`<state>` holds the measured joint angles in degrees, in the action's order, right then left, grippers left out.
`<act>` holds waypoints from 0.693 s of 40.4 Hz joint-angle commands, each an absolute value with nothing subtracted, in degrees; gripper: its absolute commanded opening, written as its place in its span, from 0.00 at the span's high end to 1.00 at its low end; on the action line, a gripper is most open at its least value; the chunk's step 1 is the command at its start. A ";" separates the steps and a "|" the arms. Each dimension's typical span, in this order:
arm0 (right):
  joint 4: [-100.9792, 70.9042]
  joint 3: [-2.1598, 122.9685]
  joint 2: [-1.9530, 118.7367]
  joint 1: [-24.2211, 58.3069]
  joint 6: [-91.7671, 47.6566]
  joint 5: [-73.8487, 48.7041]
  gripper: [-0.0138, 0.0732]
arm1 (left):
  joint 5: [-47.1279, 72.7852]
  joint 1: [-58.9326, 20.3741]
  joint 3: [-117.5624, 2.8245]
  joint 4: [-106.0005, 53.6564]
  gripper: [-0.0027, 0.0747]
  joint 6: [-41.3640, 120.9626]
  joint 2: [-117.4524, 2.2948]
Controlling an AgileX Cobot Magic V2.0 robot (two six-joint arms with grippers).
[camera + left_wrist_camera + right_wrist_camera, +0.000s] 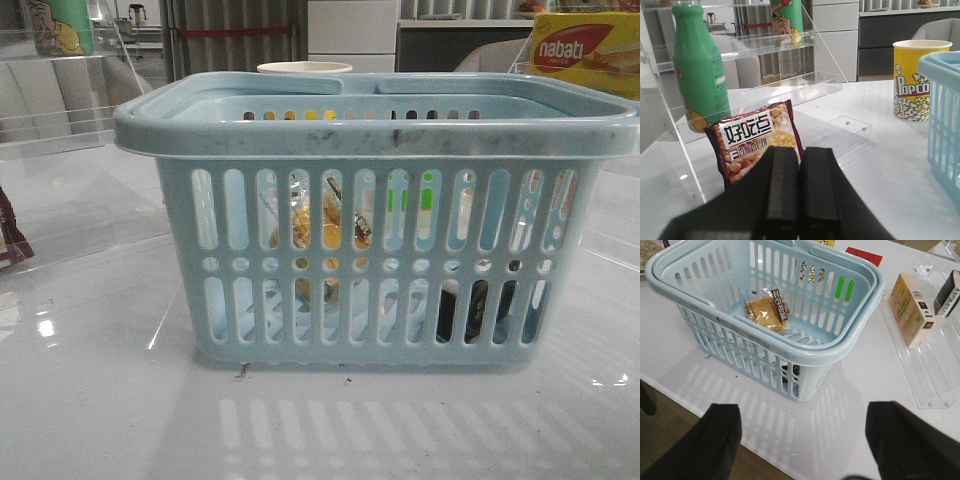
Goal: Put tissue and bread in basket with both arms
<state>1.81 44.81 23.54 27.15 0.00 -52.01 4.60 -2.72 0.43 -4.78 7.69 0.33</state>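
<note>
The pale blue basket (380,135) stands in the middle of the table. The bread (767,310), a clear packet of tan bread, lies on the basket's floor (871,300) and shows through the slots (315,225). The tissue (475,310), a small dark packet, sits low in a corner behind the slots (790,374). My right gripper (805,412) hangs open and empty above the table's front edge, short of the basket. My left gripper (800,170) is shut with nothing in it, facing a maroon snack packet (757,137); the basket's side (945,115) is off to one side.
A green bottle (700,75) stands on a clear acrylic shelf behind the snack packet. A yellow popcorn cup (915,80) stands by the basket. Small boxes (910,310) rest on another acrylic rack beside the basket. A nabati box (585,50) sits at the back right.
</note>
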 commanded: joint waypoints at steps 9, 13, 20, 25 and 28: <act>2.37 46.13 23.97 27.13 -0.35 -47.95 0.14 | -1.95 -2.35 0.36 -6.84 0.84 7.69 1.47; 2.37 46.13 23.97 27.13 -0.35 -47.95 0.14 | -1.95 -2.35 0.36 -6.84 0.84 7.69 1.36; 2.37 46.13 23.97 27.13 -0.35 -47.95 0.14 | -1.95 -2.35 0.36 -6.84 0.84 7.69 1.36; 2.37 46.13 23.97 27.13 -0.35 -47.95 0.14 | -1.95 -2.35 0.36 -6.84 0.84 7.69 1.36; 2.37 46.13 23.97 27.13 -0.35 -47.95 0.14 | -1.95 -2.35 0.36 -6.84 0.84 7.69 1.36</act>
